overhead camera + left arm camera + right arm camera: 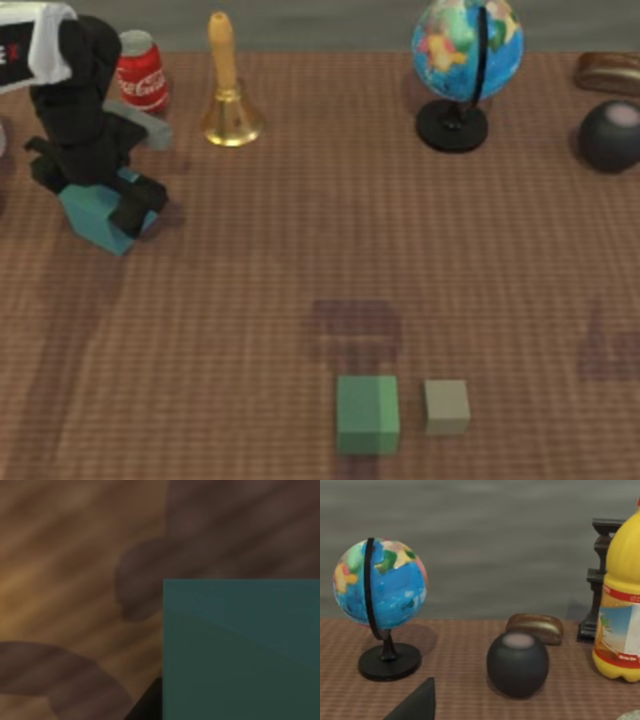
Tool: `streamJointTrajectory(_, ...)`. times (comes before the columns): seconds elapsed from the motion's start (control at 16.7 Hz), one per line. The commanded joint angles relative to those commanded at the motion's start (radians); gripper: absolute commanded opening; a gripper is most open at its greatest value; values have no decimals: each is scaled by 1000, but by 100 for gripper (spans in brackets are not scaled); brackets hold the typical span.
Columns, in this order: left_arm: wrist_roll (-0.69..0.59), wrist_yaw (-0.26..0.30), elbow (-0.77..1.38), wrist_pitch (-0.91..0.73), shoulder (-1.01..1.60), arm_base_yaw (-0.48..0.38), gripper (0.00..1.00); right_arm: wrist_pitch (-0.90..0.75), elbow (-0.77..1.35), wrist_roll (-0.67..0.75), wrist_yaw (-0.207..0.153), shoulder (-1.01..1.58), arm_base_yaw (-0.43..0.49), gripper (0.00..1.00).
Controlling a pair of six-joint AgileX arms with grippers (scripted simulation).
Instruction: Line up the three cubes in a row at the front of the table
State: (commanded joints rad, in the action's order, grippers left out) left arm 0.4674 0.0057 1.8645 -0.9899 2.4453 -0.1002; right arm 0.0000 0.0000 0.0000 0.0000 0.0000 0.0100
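At the left of the table (250, 330), the large teal cube (95, 215) sits under my left gripper (95, 190), which is shut on it. In the left wrist view the teal cube (240, 650) fills much of the picture, and one dark finger (147, 705) presses against its edge. The medium green cube (367, 413) and the small beige-grey cube (446, 406) stand side by side near the front edge, a small gap between them. My right gripper (462, 712) is outside the top view. It is open, with only one fingertip (417, 705) showing.
Along the back stand a red can (142, 70), a brass bell (230, 100), a globe (465, 50), a dark grey ball (610, 135) and a brown object (610, 72). A yellow bottle (622, 610) and a dark stand (600, 580) appear in the right wrist view.
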Motion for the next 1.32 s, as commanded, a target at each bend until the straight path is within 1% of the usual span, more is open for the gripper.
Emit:
streamJointTrajectory(0.06, 0, 0, 0, 0, 0, 0, 0, 0, 0, 0, 0, 0, 0, 100)
streamJointTrajectory(0.6, -1, 3, 4, -6, -8, -2, 0, 0, 0, 0, 0, 0, 0, 100)
streamJointTrajectory(0.72, -1, 2, 35, -44, -18, 1, 0, 0, 0, 0, 0, 0, 0, 100)
streamJointTrajectory(0.9, 0, 1, 107, -165, -50, 9, 0, 0, 0, 0, 0, 0, 0, 100)
streamJointTrajectory(1.02, -1, 2, 148, -218, -71, 14, 0, 0, 0, 0, 0, 0, 0, 100)
streamJointTrajectory(1.32, -2, 1, 155, -227, -76, 9, 0, 0, 0, 0, 0, 0, 0, 100)
